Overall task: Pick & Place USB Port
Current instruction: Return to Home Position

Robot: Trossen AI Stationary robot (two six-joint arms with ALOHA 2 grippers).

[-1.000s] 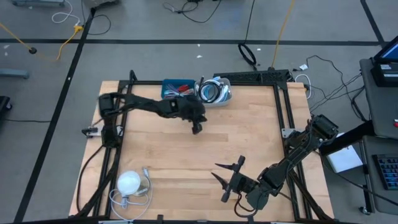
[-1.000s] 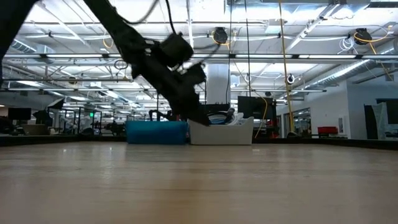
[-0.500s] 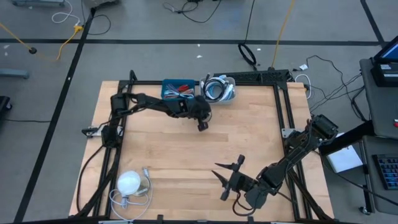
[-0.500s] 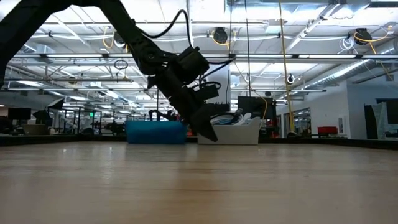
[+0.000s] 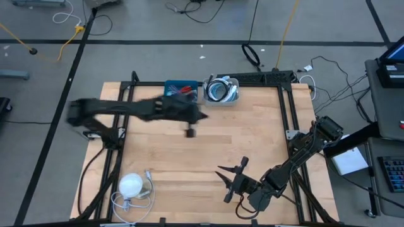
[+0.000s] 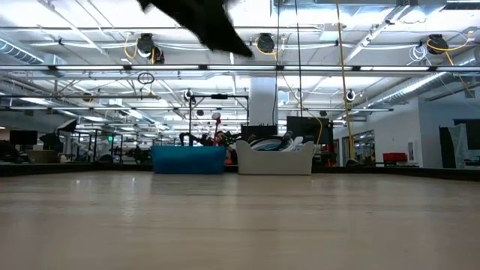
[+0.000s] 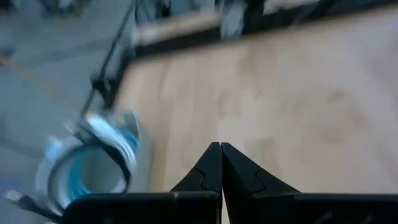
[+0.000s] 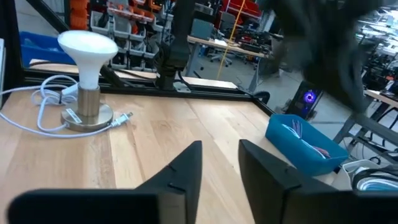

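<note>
**High view.** The left arm is reaching in from 9 o'clock across the desk. Its pincer is hanging over bare wood, near the gray bin and at that bin's 7 o'clock. Coiled cables are lying inside the gray bin, which is standing at the desk's 12 o'clock edge. A blue bin is standing just beside it, at its 9 o'clock. A white lamp with its cord is sitting in the 7 o'clock corner. The right pincer is waiting at 5 o'clock with its fingers apart.

**Low view.** A dark arm is crossing the upper edge, well above the desk. The blue bin and the gray bin are standing side by side at the far edge, and cable loops are showing over the gray bin's rim.

**Left wrist view.** The two fingers are pressing together with nothing between them. The gray bin is holding its coils, and it is standing apart from the fingers.

**Right wrist view.** The fingers are standing apart with an empty gap between them. The lamp and the blue bin are showing beyond.
</note>
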